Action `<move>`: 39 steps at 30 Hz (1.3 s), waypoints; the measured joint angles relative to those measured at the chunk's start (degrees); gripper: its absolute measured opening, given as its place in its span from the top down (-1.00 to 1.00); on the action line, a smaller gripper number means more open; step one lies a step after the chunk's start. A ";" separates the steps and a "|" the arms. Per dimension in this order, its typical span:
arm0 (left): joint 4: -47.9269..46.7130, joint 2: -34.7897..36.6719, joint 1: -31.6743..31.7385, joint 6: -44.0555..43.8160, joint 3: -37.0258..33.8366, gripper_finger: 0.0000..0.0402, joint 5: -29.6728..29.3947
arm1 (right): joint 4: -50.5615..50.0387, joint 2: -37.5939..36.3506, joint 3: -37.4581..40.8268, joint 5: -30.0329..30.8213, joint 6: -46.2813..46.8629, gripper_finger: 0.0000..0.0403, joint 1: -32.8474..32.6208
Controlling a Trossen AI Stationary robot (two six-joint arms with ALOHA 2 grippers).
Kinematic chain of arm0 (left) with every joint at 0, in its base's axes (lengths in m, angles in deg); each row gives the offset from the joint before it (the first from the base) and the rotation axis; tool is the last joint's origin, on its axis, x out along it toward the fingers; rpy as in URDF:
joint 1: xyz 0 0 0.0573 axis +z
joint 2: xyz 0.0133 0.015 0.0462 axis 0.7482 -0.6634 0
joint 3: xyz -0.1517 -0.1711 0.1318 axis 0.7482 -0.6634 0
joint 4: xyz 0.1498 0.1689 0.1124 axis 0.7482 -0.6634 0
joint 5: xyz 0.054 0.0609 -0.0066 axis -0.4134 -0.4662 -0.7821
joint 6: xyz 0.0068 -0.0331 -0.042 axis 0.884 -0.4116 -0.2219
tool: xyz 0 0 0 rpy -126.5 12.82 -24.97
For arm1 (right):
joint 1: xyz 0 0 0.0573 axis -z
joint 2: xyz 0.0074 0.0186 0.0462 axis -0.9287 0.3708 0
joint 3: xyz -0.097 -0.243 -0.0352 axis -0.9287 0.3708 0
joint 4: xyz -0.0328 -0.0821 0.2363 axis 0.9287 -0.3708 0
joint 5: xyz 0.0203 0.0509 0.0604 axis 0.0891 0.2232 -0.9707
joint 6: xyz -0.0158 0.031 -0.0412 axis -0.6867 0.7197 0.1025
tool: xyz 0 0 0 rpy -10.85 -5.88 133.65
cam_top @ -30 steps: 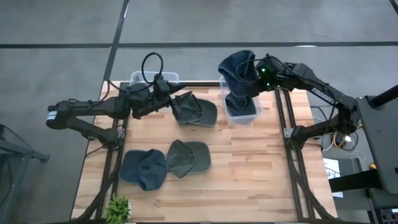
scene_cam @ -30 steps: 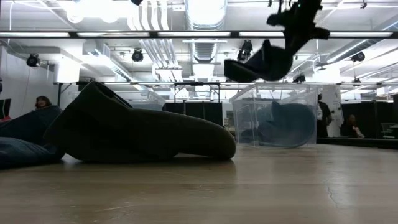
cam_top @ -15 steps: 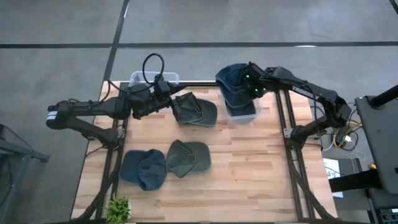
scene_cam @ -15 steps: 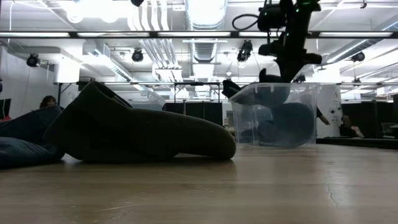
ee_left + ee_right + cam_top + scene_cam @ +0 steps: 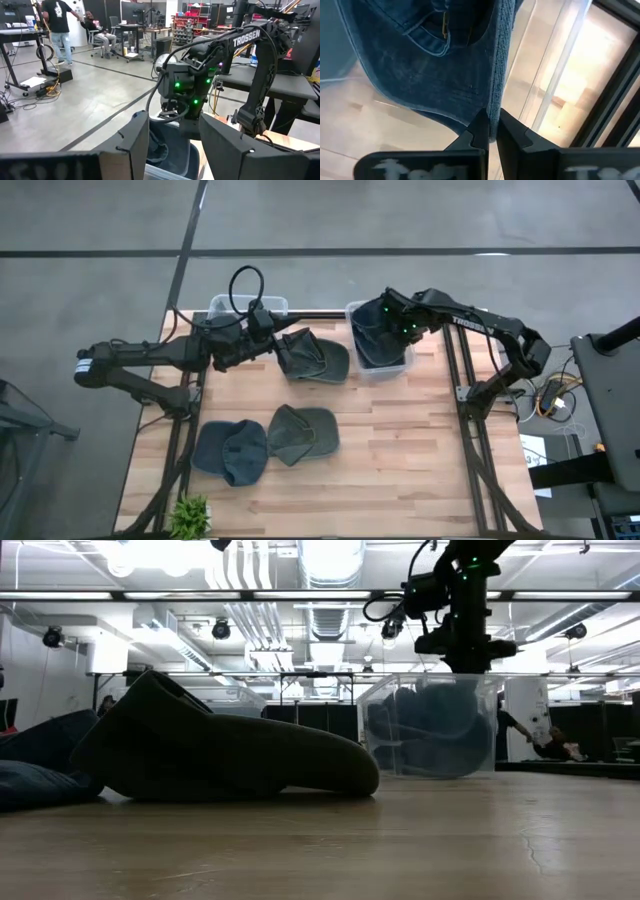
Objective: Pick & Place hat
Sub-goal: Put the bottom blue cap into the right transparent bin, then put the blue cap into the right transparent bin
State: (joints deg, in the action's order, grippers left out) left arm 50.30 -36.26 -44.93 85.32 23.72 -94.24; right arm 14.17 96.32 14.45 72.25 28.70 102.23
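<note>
A blue denim hat (image 5: 374,340) is inside the clear bin (image 5: 385,372) at the table's far right; it also shows in the low view (image 5: 430,730). My right gripper (image 5: 393,323) stands over the bin, pointing down, shut on this hat (image 5: 420,65). My left gripper (image 5: 272,348) is open (image 5: 172,150) beside the left edge of a dark grey-green hat (image 5: 318,360) that lies on the table, with nothing between its fingers. My right gripper pinches a thin edge of the blue hat (image 5: 494,107) between its two fingertips (image 5: 480,131). The fingers come from above, pointing down into the bin. The hat hangs below them inside the bin's walls (image 5: 480,690).
A second clear bin (image 5: 248,307) stands at the far left. A blue hat (image 5: 230,452) and a grey-green hat (image 5: 302,433) lie side by side near the table's front left. A small plant (image 5: 190,515) stands at the near left corner. People show in the room beyond.
My right gripper has gone down and toward the table's left with the blue hat, still shut on it. The hat, held high above the bin a second ago, now hangs inside the bin.
</note>
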 joint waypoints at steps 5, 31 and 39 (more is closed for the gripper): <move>-0.02 0.00 -0.01 -0.02 0.00 0.17 0.00 | 0.07 -0.93 0.00 0.07 -2.64 0.87 0.02; -19.68 0.00 -0.62 -6.53 0.00 0.17 5.17 | 17.86 -25.73 0.00 -0.81 -17.33 -0.09 -11.58; -36.33 -0.11 -0.70 -9.27 0.12 0.17 16.72 | 24.12 -25.16 0.43 -1.31 -20.30 -0.09 -20.02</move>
State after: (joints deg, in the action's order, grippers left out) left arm 13.97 -36.36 -45.63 76.05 23.84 -77.53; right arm 38.28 71.16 14.88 70.94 8.40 82.22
